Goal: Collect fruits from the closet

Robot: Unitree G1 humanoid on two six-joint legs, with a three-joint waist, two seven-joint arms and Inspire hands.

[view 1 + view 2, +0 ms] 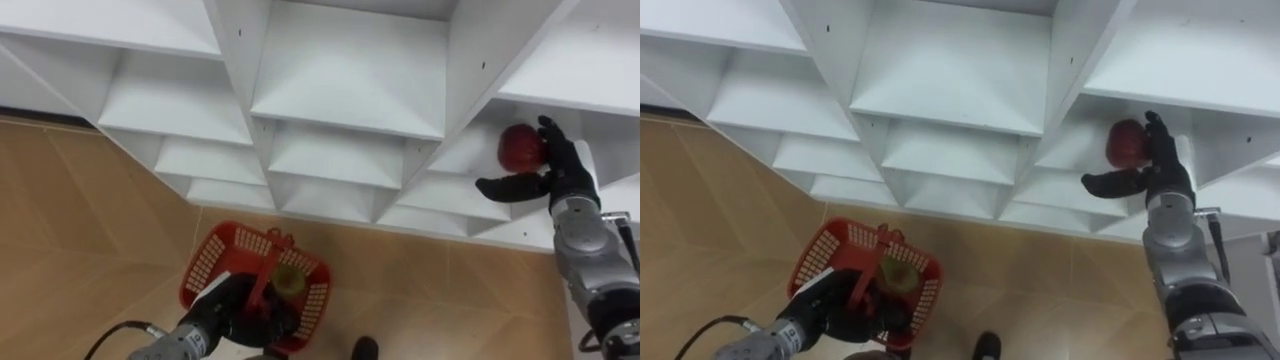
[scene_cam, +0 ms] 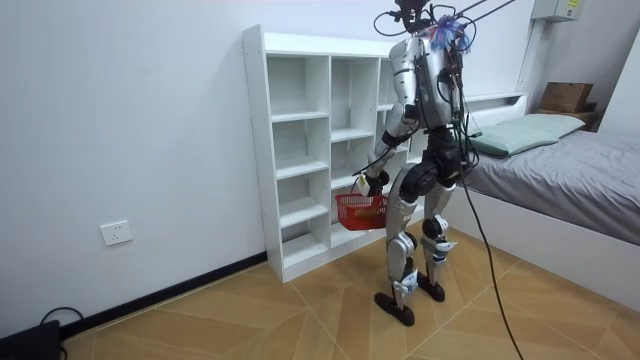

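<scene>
From my station I see a plain white wall [image 2: 130, 120] and a herringbone wood floor [image 2: 300, 320] with a warm, matte grain. A bed [image 2: 580, 190] under a smooth grey cover sits at the room view's right, with a soft pale-green pillow [image 2: 520, 132] on it.

The closet [image 2: 290, 150] stands against the wall. It is white, flat-panelled board, divided into three columns of square open compartments. The robot stands upright just in front of it, facing the shelves.

Low at its left side hangs the basket [image 1: 205, 262], made of red plastic with lattice walls and a rigid bar handle [image 1: 268, 272]. The left hand [image 1: 238, 312] is curled tight round that handle.

The right hand [image 1: 565, 170] reaches into a compartment of the right-hand column. Its fingers are straight and lie against the side of a round, glossy red apple [image 1: 520, 147] that rests on the shelf board. Its thumb is spread out below the apple, so the hand is not closed on it.

A smaller yellow-green fruit [image 1: 290, 282] lies inside the basket.
</scene>
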